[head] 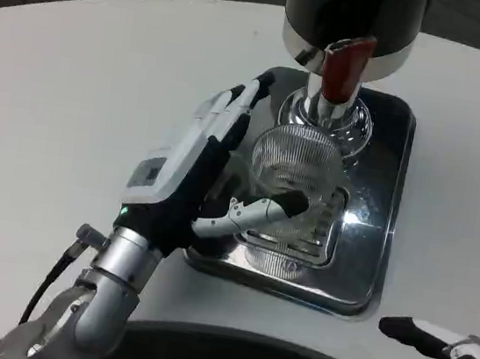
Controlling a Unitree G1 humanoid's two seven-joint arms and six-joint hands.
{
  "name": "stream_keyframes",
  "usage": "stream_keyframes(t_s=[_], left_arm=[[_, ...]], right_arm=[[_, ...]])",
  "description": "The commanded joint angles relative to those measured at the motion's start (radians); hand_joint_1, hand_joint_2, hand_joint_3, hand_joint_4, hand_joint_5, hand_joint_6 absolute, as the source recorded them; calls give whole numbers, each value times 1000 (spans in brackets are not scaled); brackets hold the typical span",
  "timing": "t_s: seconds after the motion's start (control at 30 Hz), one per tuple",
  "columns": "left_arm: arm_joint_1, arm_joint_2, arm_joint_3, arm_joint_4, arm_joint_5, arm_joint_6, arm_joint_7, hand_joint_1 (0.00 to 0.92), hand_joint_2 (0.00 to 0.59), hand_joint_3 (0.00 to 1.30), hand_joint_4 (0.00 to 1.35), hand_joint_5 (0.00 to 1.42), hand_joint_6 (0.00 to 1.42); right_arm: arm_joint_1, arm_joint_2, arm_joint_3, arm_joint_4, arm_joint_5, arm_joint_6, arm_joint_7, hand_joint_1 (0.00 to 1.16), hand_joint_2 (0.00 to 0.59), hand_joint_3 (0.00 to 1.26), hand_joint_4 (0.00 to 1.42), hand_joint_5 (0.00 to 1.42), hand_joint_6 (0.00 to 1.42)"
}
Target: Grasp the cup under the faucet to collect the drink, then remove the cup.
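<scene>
A clear ribbed glass cup (298,165) stands on the drip grate of the shiny steel tray (370,250), just below the dispenser's faucet with its red lever (343,67). My left hand (210,171) is open beside the cup on the left: upper fingers reach along its far left side, and one finger (258,211) crosses the front of the glass. It is not gripping the cup. At the lower right corner my right hand (444,344) hovers above the table's edge, with only a black-tipped finger and part of the white shell in sight.
The black and chrome dispenser body (354,17) rises at the top centre over the tray. White tabletop (74,96) spreads to the left and behind. The table's front edge curves along the bottom of the picture.
</scene>
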Motion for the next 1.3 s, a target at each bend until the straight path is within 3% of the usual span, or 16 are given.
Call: stream_keyframes(t_s=[0.03, 0.33, 0.53, 0.7, 0.93, 1.3], left_arm=[[53, 16, 38, -78, -40, -2, -34, 48, 5, 0, 0, 0, 0], [144, 21, 121, -266, -138, 27, -133, 24, 0, 0, 0, 0, 0], [176, -4, 171, -380, -263, -17, -214, 38, 18, 0, 0, 17, 16], [188, -30, 192, -482, -385, 3, -324, 53, 32, 0, 0, 92, 110], [188, -69, 201, -632, -630, 128, -548, 59, 53, 33, 0, 134, 148], [180, -120, 227, -718, -754, 276, -707, 60, 56, 56, 0, 142, 153]], right_arm=[[17, -1, 5, 6, 1, -17, -9, 660, 516, 312, 267, 245, 95], [19, 2, 7, 7, 2, -22, -11, 658, 516, 316, 267, 245, 95], [12, 0, 10, 10, 2, -20, -8, 656, 517, 320, 267, 245, 95], [9, 0, 12, 11, -1, -17, -10, 656, 517, 320, 267, 246, 95], [0, 2, 20, 11, -7, -8, -8, 656, 517, 320, 267, 246, 95], [-18, 2, 22, 9, -9, 9, -4, 655, 517, 321, 267, 246, 97]])
